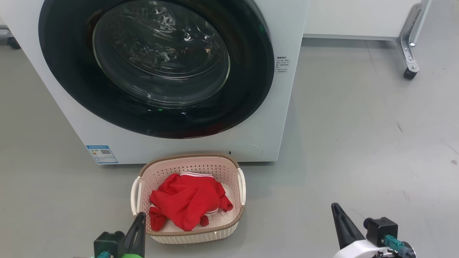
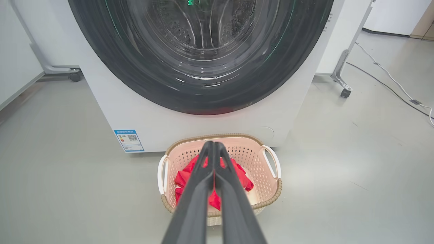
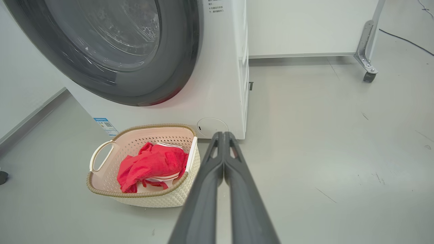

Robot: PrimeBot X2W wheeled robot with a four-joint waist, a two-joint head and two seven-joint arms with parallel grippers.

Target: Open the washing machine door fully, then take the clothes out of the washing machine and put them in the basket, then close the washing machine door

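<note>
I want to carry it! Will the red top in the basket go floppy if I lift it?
Probably floppy: the red top lies crumpled in folds in the basket, so it would likely droop from wherever you hold it. It looks like thin fabric, so probably light. It shouldn't roll or break.

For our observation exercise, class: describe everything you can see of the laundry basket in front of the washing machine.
The basket is small, cream-white plastic, a rounded rectangle with perforated walls, a brown woven-look rim and a white loop handle on each side. It stands upright on the grey floor, close in front of the washing machine. A crumpled red garment with white stripes lies inside, covering most of its bottom.
</note>
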